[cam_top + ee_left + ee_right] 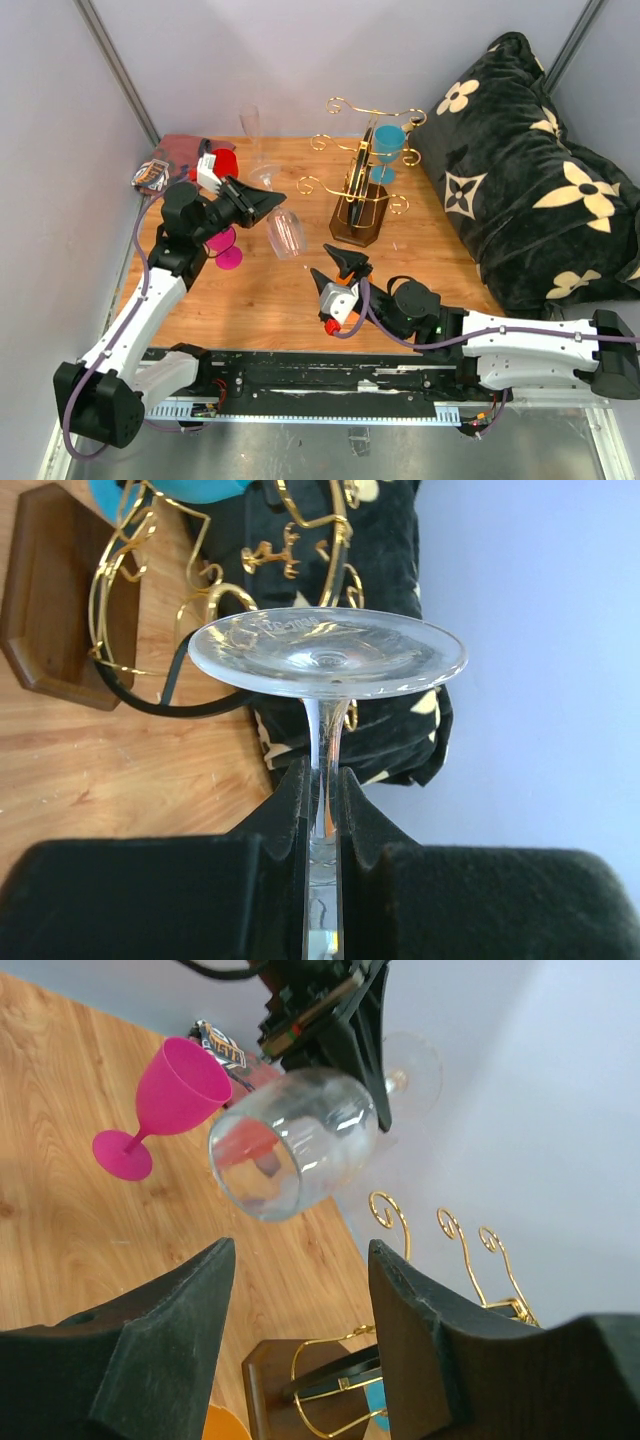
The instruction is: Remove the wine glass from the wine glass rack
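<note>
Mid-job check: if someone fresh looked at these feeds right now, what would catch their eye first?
The left tool clamped on the stem of a clear wine glass, held tilted, apart from the wine glass rack and to its left. Then the blue glass standing behind the rack, and the big black flowered cushion on the right. The right tool sits open near the rack's base.

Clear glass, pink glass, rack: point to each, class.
clear glass point(327, 655), left wrist view, its foot.
pink glass point(185, 1085), right wrist view, its bowl.
rack point(352, 232), top view, its wooden base.
</note>
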